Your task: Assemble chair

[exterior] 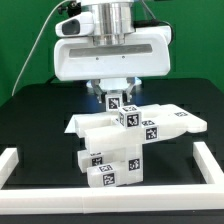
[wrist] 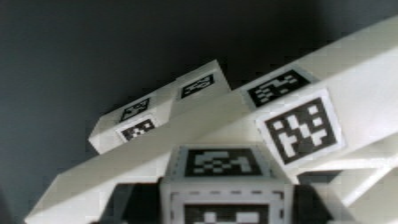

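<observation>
The chair is a cluster of matte white tagged parts (exterior: 122, 148) on the black table. Flat slabs lie across the top and stacked blocks stand at the front. My gripper (exterior: 116, 97) hangs straight above the cluster's back. It is shut on a small white tagged block (exterior: 114, 101) that sits against the top of the cluster. In the wrist view the gripper (wrist: 222, 205) holds this block (wrist: 221, 163) between two dark fingers (wrist: 150, 200). Beyond it, two long white tagged slabs (wrist: 294, 120) run diagonally. Whether the block is seated in the structure cannot be told.
A white rail (exterior: 100, 216) edges the black table at the front and on both sides. Bare black table (exterior: 40, 120) lies on the exterior view's left of the chair parts. The arm's wide white body (exterior: 108, 50) overhangs the back.
</observation>
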`<state>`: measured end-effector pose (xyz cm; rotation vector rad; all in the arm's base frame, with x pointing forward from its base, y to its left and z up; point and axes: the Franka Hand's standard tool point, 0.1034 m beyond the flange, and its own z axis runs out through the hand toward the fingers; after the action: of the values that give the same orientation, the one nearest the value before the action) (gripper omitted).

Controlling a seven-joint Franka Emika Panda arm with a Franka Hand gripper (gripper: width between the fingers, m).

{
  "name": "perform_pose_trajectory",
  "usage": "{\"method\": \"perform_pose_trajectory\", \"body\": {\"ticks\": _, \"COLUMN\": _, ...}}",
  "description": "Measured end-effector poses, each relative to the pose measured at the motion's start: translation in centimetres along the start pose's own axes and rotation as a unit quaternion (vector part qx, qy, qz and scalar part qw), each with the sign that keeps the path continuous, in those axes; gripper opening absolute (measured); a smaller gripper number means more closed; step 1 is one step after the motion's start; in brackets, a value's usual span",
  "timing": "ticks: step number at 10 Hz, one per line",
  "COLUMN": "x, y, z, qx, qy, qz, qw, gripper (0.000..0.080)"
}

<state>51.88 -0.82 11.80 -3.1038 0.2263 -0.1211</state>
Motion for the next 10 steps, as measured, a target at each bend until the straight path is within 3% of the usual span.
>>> {"method": "perform_pose_trajectory", "body": {"ticks": 3, "x": 0.0, "y": -0.06, "z": 0.02, "qx": 0.0, "qy": 0.0, "qz": 0.103, "qw": 0.995, "gripper": 0.0282}}
{"method": "perform_pose_trajectory", "body": {"ticks": 5, "x": 0.23, "y": -0.05, "z": 0.08, "qx": -0.001, "qy": -0.003, "qz": 0.257, "qw": 0.966, "gripper": 0.0282}}
{"method": "perform_pose_trajectory", "body": {"ticks": 8, "x": 0.33, "y": -0.13, "z": 0.13, "qx": 0.008, "qy": -0.007, "qz": 0.442, "qw": 0.897, "gripper": 0.0284}}
{"method": "perform_pose_trajectory", "body": {"ticks": 10, "x": 0.31, "y": -0.15, "z": 0.16, "qx": 0.008, "qy": -0.007, "qz": 0.439, "qw": 0.898, "gripper": 0.0284}}
